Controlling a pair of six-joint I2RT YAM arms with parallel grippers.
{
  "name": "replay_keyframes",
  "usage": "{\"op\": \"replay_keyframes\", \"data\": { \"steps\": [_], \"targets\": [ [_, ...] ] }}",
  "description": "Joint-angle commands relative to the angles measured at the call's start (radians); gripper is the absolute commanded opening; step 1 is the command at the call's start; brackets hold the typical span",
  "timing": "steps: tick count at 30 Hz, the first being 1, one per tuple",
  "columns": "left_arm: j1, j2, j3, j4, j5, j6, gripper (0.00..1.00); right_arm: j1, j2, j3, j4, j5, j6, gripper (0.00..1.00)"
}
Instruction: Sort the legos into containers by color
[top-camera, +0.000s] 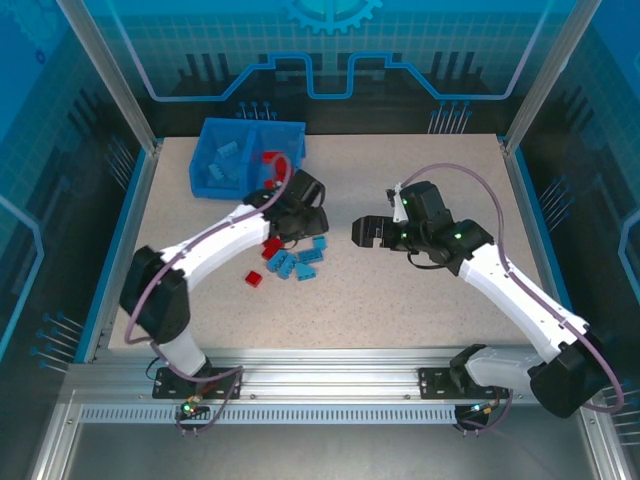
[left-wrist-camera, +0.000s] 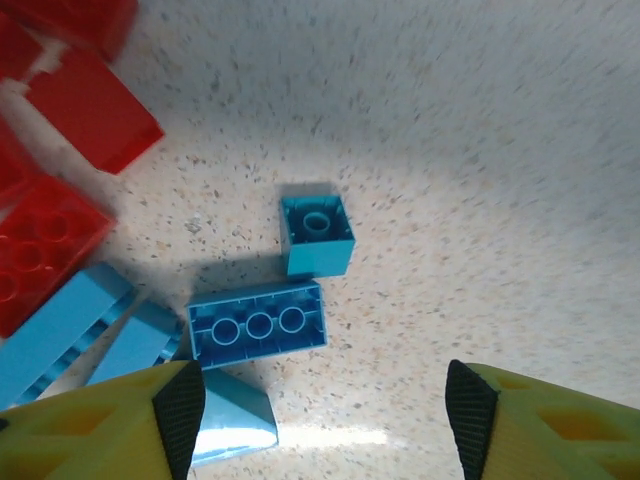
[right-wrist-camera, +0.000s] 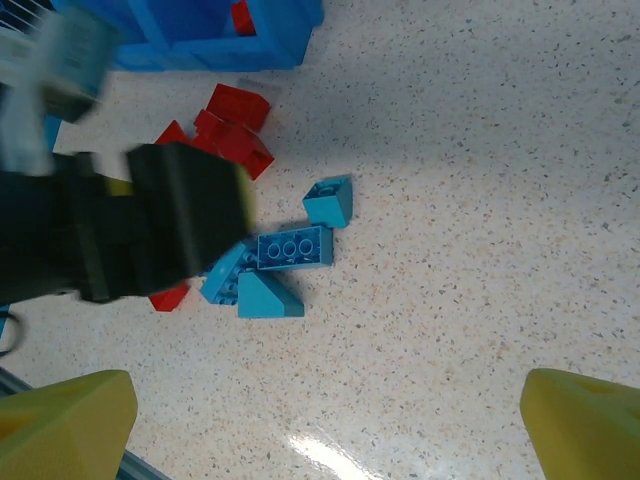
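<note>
Loose legos lie in a pile (top-camera: 292, 260) at table centre-left: light blue bricks (left-wrist-camera: 257, 327) and a small blue cube (left-wrist-camera: 317, 235), with red bricks (left-wrist-camera: 90, 110) beside them. One red brick (top-camera: 254, 278) lies apart at the pile's near left. My left gripper (top-camera: 304, 226) hovers open over the pile's far edge; its fingers (left-wrist-camera: 180, 410) straddle bare table next to a blue slope brick (left-wrist-camera: 232, 428). My right gripper (top-camera: 363, 233) is open and empty to the right of the pile, facing it (right-wrist-camera: 293, 247). The blue bin (top-camera: 248, 133) holds blue bricks (top-camera: 225, 160) on the left and red ones (top-camera: 272, 160) on the right.
Aluminium posts and blue-lit panels enclose the table at the back, left and right. Speckled tabletop (top-camera: 420, 300) stretches open to the right of and in front of the pile. In the right wrist view the left arm's dark wrist (right-wrist-camera: 130, 225) covers part of the pile.
</note>
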Motion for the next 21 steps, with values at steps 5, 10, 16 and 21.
{"op": "replay_keyframes", "data": {
  "steps": [5, 10, 16, 21],
  "targets": [
    [-0.004, 0.173, 0.123, -0.026, -0.058, 0.040, 0.74, -0.019, -0.041, -0.017, -0.001, 0.005, 0.015, 1.00],
    [-0.003, 0.251, 0.163, -0.007, -0.024, 0.054, 0.74, -0.032, -0.050, -0.021, -0.008, 0.004, 0.010, 1.00],
    [-0.003, 0.346, 0.215, -0.047, -0.029, 0.063, 0.66, -0.039, -0.058, -0.022, -0.011, 0.002, 0.010, 1.00],
    [0.001, 0.380, 0.211, -0.059, -0.052, 0.074, 0.60, -0.040, -0.059, -0.026, -0.008, -0.009, 0.011, 1.00]
  ]
}}
